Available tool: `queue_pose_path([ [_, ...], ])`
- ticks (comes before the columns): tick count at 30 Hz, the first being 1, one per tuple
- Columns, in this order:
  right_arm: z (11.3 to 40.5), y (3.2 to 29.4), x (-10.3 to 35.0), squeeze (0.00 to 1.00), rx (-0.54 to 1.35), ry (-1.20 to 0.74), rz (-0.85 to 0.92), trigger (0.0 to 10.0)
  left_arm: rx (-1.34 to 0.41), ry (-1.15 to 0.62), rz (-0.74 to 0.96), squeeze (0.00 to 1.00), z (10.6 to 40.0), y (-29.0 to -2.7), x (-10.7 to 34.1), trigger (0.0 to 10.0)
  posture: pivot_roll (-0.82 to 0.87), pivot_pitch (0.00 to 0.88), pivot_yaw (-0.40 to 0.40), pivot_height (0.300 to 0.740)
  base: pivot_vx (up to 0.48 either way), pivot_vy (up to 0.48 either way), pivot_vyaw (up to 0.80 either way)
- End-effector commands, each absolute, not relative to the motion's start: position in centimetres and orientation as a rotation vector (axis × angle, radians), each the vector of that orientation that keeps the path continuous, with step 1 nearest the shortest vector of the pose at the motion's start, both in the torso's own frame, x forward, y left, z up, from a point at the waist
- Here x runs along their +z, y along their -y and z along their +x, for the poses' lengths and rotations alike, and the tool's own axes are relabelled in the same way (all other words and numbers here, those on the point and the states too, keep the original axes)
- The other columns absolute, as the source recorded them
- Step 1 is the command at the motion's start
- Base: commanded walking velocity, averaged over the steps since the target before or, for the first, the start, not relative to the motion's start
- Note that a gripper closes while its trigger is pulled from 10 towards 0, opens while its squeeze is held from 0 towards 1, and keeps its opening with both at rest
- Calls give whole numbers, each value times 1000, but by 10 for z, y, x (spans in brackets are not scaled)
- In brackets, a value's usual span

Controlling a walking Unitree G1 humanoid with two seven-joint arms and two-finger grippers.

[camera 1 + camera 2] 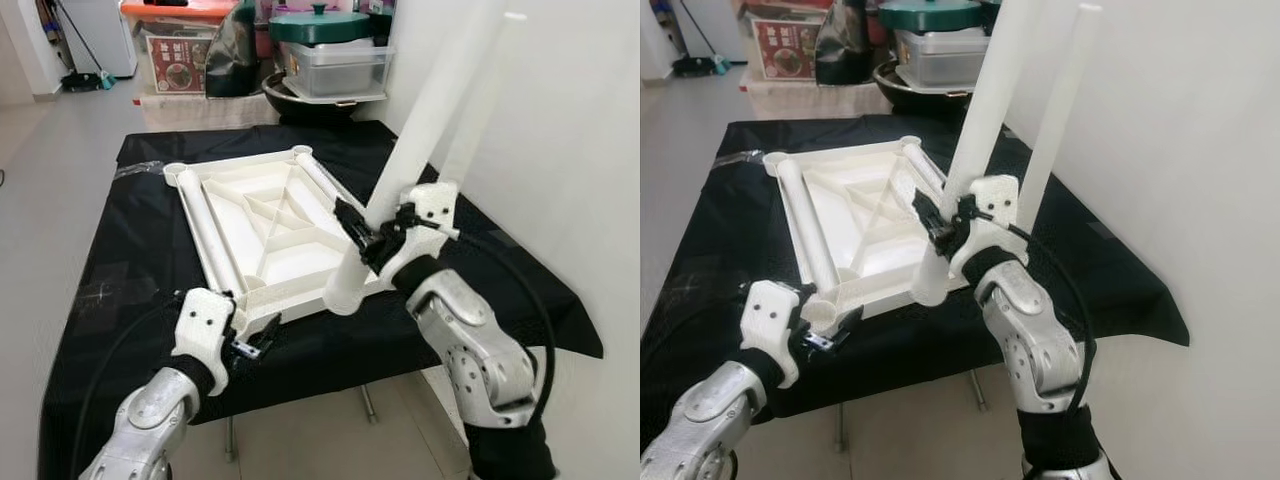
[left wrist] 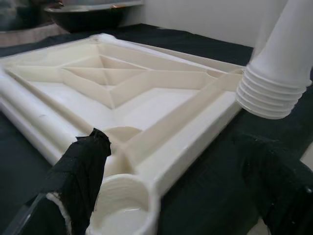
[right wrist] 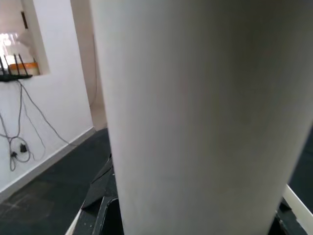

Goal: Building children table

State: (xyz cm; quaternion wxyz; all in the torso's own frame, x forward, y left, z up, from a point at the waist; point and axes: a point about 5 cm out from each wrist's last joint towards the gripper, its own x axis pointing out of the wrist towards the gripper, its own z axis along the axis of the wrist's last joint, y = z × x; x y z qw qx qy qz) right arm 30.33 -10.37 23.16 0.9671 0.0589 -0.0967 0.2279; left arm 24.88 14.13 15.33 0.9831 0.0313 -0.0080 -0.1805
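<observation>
Tabletop (image 1: 270,225), white, lies underside up on black cloth (image 1: 130,250); wall close at right, open floor at left. Left gripper (image 2: 161,196) straddles its near corner socket (image 2: 120,215), spread, gripping nothing. Right gripper (image 1: 365,235) clamps tilted leg (image 1: 420,130) above near right corner.

An inverted white tabletop (image 1: 262,232) lies on a table covered in black cloth (image 1: 120,240), ribbed underside up. Two loose white legs (image 1: 212,235) lie along its left and right rails. The right gripper (image 1: 362,236) is clamped on a third white leg (image 1: 415,150), tilted, its lower end at the tabletop's near right corner. The left gripper (image 1: 252,343) sits at the near left corner socket (image 1: 256,300). Storage containers (image 1: 335,62) stand beyond the far edge.
</observation>
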Motion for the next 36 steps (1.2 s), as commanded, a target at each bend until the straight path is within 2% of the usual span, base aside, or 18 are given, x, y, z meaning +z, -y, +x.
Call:
queue_pose_path([
  [1, 298, 93, 233, 0, 495, 209, 102, 10000, -324, 15, 79, 0, 252, -150, 155, 10000, 63, 0, -58, 740, 0, 476, 0],
  [9, 298, 86, 232, 0, 510, 209, 90, 10000, -308, 21, 81, 0, 254, -148, 155, 10000, 68, 0, -61, 740, 0, 476, 0],
  [23, 301, 78, 232, 0, 536, 219, 64, 10000, -241, 71, 40, 0, 261, -156, 161, 10000, 76, 0, -66, 740, 0, 0, 0],
  [28, 301, 76, 230, 0, 537, 223, 38, 10000, -238, 78, 33, 0, 262, -155, 160, 10000, 71, 0, -61, 740, 286, 0, 520],
  [36, 303, 76, 228, 0, 529, 213, 47, 10000, -244, 82, 26, 0, 262, -153, 160, 10000, 70, 0, -62, 740, 323, 0, 0],
])
